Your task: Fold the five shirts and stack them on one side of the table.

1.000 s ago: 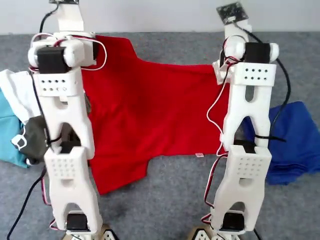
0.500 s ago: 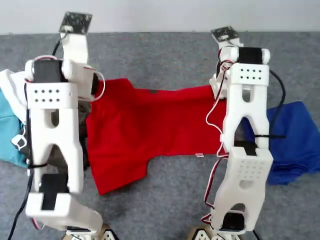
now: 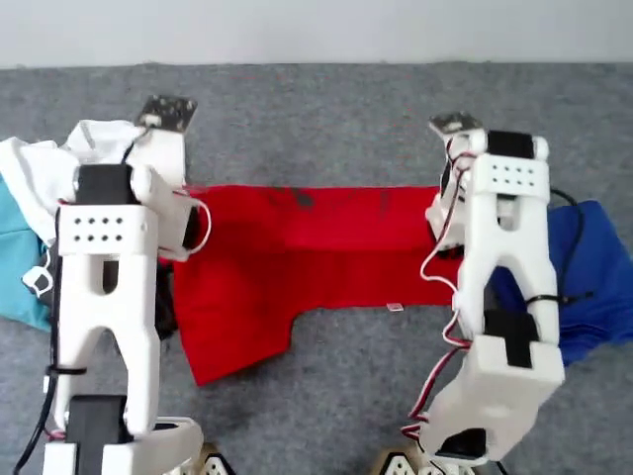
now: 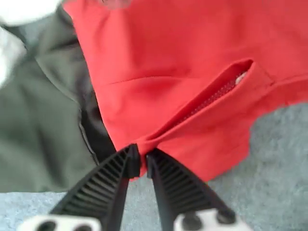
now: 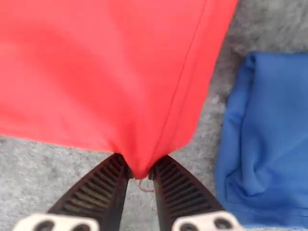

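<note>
Bench of grey carpet, red shirt half-folded across its middle, left end effector pinched shut on one edge, right end effector clamped on opposite edge, blue shirt beside right arm, dark olive shirt beside left.

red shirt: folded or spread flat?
Partly folded. In the high view the red shirt lies doubled over itself in a band, one sleeve sticking out; the left gripper and right gripper each pinch an edge.
</note>
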Controlling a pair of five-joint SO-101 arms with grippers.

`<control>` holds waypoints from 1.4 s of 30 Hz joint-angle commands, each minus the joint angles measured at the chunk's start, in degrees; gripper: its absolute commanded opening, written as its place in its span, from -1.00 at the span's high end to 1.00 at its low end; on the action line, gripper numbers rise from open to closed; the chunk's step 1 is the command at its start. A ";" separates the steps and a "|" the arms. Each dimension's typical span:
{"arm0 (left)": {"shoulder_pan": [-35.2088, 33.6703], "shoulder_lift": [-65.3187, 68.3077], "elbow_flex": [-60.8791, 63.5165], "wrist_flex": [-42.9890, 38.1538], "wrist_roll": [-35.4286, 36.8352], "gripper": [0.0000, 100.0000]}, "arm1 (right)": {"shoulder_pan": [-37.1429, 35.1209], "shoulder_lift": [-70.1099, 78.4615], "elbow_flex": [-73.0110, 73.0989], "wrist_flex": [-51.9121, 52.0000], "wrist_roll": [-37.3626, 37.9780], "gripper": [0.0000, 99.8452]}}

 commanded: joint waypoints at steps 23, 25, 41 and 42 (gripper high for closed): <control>4.13 -3.60 10.42 2.29 -10.20 0.97 | 6.55 -13.05 27.96 -17.54 2.20 0.98; 4.57 -3.43 11.03 2.29 -10.37 0.97 | 6.73 -12.97 28.22 -17.54 2.90 0.98; 4.22 -3.34 15.60 2.29 -13.19 0.97 | 6.46 -12.79 34.37 -22.29 2.90 0.98; 4.22 -3.25 15.69 2.29 -13.19 0.97 | 6.37 -12.70 34.64 -22.29 2.90 0.98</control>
